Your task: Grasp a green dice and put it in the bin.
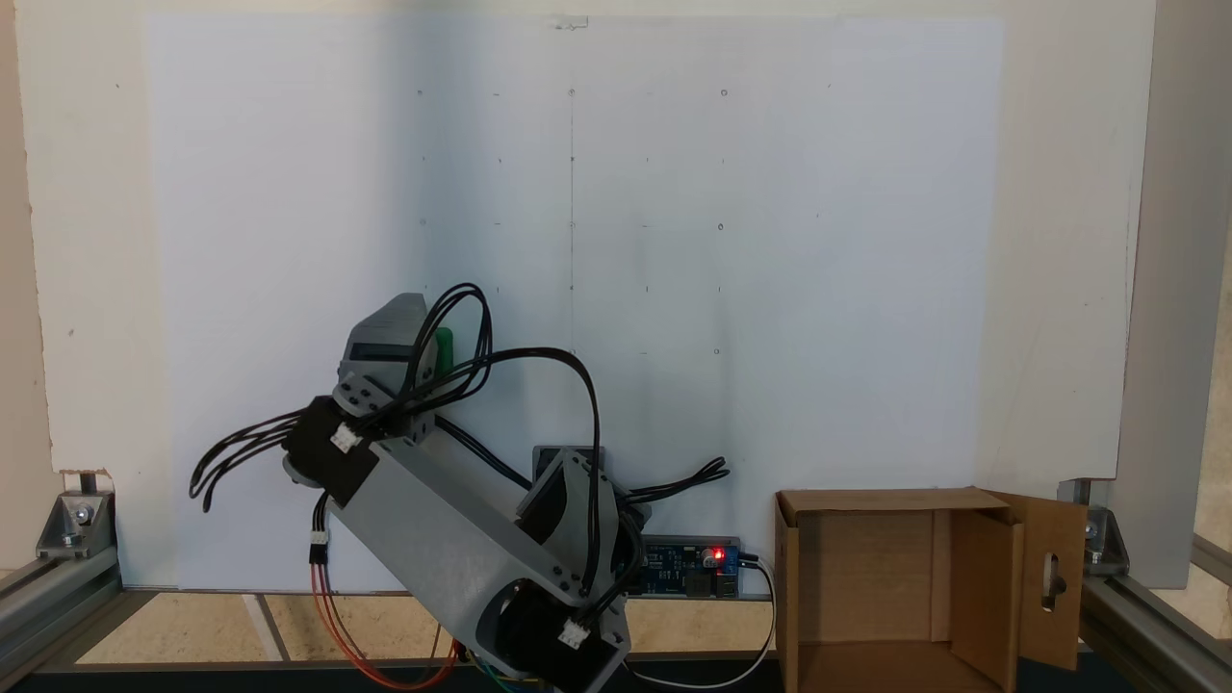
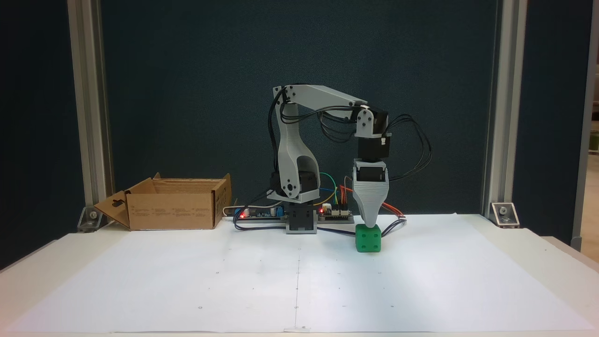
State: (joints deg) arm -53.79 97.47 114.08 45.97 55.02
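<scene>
On the white paper sat one green dice [image 2: 368, 238], the gripper [image 2: 370, 223] touching its top, jaw opening unclear; one bin [image 2: 174, 209] stood far left.

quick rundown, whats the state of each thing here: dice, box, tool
green dice: resting on the white paper, directly under the tool tip
bin: upright, open, flaps out, nothing seen inside
tool: pointing down at the dice, open or shut cannot be told

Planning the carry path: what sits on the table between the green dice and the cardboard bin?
In a fixed view, the arm's base and circuit boards stand between the green dice and the bin.
</scene>
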